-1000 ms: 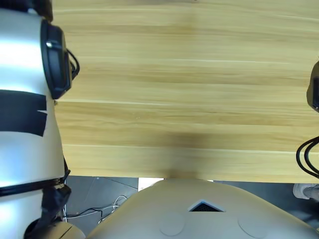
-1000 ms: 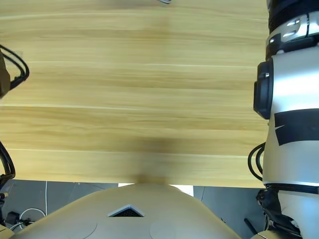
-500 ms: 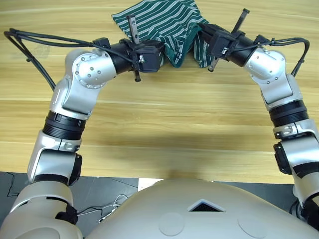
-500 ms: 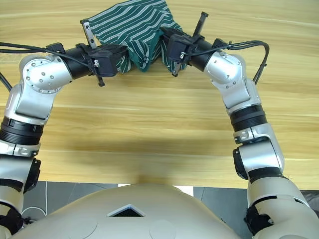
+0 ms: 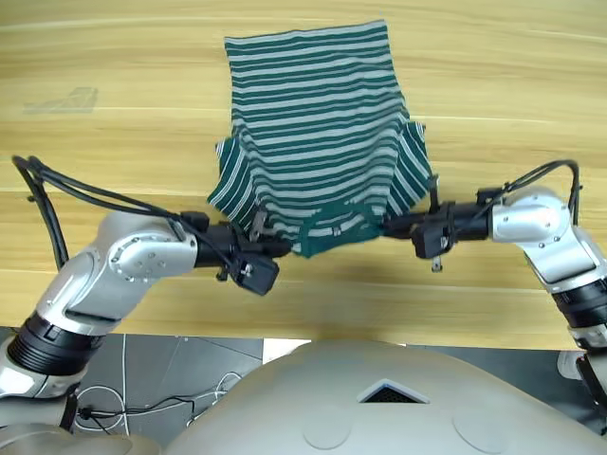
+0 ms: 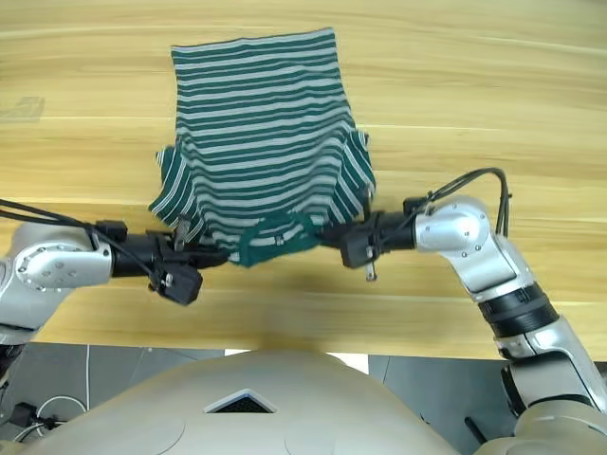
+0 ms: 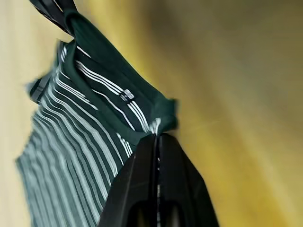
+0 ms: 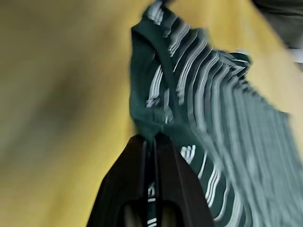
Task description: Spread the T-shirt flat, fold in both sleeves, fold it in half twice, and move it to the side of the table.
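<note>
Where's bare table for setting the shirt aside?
Bare table lies left of the T-shirt and right of it. Crowded: the near strip, where the left gripper and right gripper clamp its shoulders.

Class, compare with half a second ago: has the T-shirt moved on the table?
Yes. The T-shirt has been drawn toward the near edge of the table and now lies spread out.

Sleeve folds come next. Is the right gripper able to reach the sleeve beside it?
Likely, once it lets go: the right gripper is shut on the T-shirt; the sleeve lies close beside it, nothing between.
</note>
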You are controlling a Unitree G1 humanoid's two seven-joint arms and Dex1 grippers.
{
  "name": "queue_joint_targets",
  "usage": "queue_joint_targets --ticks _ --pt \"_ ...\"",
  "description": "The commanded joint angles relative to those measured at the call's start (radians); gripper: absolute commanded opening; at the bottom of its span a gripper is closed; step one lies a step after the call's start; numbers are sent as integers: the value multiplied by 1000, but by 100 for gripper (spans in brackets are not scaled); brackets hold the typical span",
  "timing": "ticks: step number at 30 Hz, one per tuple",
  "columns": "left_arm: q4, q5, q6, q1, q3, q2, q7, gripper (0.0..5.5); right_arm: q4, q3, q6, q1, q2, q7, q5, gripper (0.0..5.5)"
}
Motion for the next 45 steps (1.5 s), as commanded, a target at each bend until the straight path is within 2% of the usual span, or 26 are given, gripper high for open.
queue_joint_targets --ticks 1,3,10,14,19,20,23,30,33,36,37,42,45 --pt "-19 27 -23 81 -31 37 -25 0 -31 24 8 39 -36 53 -13 5" --pt "-29 30 -25 109 -29 43 -26 0 -37 37 5 56 -45 70 -28 5" --pt "-26 28 -12 139 -15 65 -40 112 -16 22 9 71 3 32 -8 0" --pt "29 53 -15 115 14 63 -19 186 -32 -1 55 87 19 36 77 0" --pt "-17 -81 30 116 49 42 -37 264 -82 -24 148 116 -6 84 197 0" --pt "-34 -143 53 118 69 46 -46 279 -102 -30 185 126 -26 111 238 34" --pt "-76 -340 123 121 148 51 -68 322 -146 -72 270 151 -66 175 367 81" --pt "-99 -788 278 105 356 21 -91 436 -182 -227 377 151 -51 197 580 206" --pt "-28 -664 255 73 345 -12 -40 489 -96 -253 316 101 7 105 456 266" --pt "181 -78 83 -29 230 -26 219 524 57 -242 164 37 60 -33 207 305" --pt "214 35 39 -41 208 -25 272 540 87 -239 135 26 64 -57 161 330" --pt "218 159 -40 -47 186 -96 396 540 241 -200 -35 -38 56 -226 -135 418" --pt "266 220 -83 -53 177 -111 441 540 297 -187 -93 -54 53 -274 -214 464"
